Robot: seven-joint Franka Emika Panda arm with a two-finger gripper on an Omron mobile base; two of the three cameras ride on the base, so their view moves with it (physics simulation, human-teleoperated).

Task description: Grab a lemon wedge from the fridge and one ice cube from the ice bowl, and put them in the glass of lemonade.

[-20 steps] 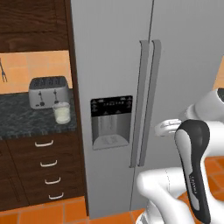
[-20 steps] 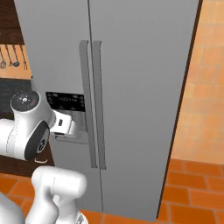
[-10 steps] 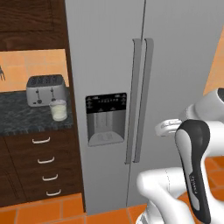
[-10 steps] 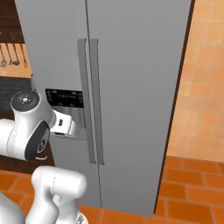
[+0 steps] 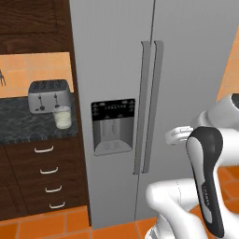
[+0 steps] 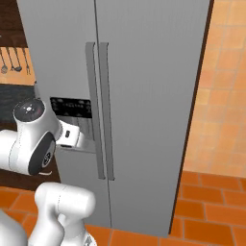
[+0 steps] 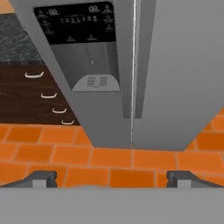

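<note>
On the far left of the left base view, a speckled dark stone counter point(image 5: 28, 126) tops dark wooden drawers point(image 5: 44, 177) with small curved pale handles. A boxy silver toaster point(image 5: 48, 95) stands on it, and just in front of the toaster sits the glass of lemonade point(image 5: 62, 116), a short clear tumbler of pale cream liquid. Right of the counter rises the fridge point(image 5: 186, 60), smooth matte grey, both doors closed, with two long vertical handles point(image 5: 150, 105) flanking the centre seam and a glossy black dispenser panel point(image 5: 113, 110) over a recessed grey alcove on the left door. Glazed orange tiles point(image 7: 144, 159) cover the floor. In the hand view the gripper point(image 7: 111, 178) hangs released, its fingertips point(image 7: 41, 177) spread wide and holding nothing, well apart from the fridge and pointing at the door bottoms and floor; the glass stands far to its left.
</note>
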